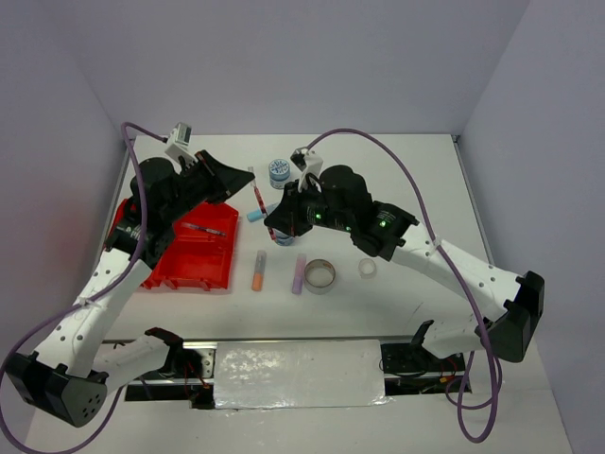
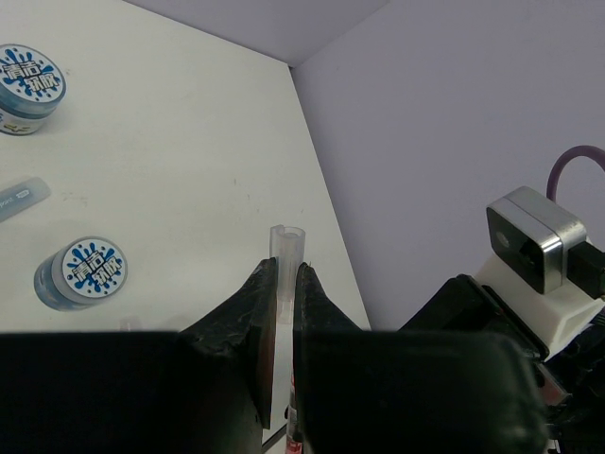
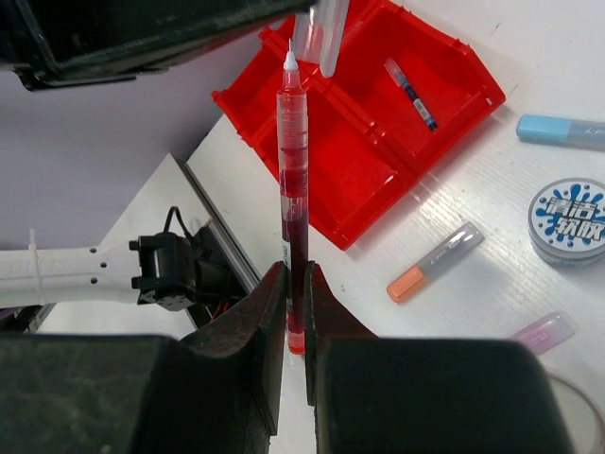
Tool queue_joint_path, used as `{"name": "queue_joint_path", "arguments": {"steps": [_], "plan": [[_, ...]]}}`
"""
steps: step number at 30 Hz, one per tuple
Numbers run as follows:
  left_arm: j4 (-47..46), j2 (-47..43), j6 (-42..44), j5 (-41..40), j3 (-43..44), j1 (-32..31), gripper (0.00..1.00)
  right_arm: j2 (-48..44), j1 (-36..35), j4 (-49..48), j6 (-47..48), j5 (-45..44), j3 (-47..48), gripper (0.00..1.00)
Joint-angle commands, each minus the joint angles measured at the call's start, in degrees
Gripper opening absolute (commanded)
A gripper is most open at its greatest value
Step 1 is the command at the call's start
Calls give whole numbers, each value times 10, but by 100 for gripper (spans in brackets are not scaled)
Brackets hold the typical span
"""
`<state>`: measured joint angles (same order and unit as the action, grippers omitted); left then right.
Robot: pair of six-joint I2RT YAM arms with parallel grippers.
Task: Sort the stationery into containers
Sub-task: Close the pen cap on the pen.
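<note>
1 red tray (image 1: 189, 270) at worktop (image 1: 425, 189) left, 1 teal pen (image 3: 411, 93) inside | left arm reaches over tray, left pincer (image 2: 285, 270) nipping 1 clear cap (image 2: 285, 241) | 1 red pen (image 3: 293, 180) aloft, rear end clamped in right pincer (image 3: 293, 284) | mid-worktop: 2 tubs – tub (image 2: 26, 78), second tub (image 2: 83, 272); 3 sticks – light-blue stick (image 1: 255, 216), orange stick (image 1: 258, 271), lilac stick (image 1: 300, 274); 2 rings – grey tape ring (image 1: 319, 276), clear tape ring (image 1: 368, 269) | right arm bent inward from right

Bright, even light over my bench (image 1: 425, 189), with soft shadows. Up close, my fingers (image 3: 250, 340) look dark and blurry.
</note>
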<state>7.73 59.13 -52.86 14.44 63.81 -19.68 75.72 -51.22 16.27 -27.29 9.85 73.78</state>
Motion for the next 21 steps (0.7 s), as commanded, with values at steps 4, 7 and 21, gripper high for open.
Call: {"name": "queue_joint_path", "arguments": {"steps": [4, 7, 21], "plan": [[-34, -12, -4, 12, 2, 3, 0, 7, 1, -2, 12, -11, 40, 0], [-23, -12, 2, 3, 9, 2, 0, 9, 0, -5, 11, -4, 38, 0], [5, -2, 17, -30, 50, 3, 0, 1, 0, -12, -1, 23, 4, 0]]}}
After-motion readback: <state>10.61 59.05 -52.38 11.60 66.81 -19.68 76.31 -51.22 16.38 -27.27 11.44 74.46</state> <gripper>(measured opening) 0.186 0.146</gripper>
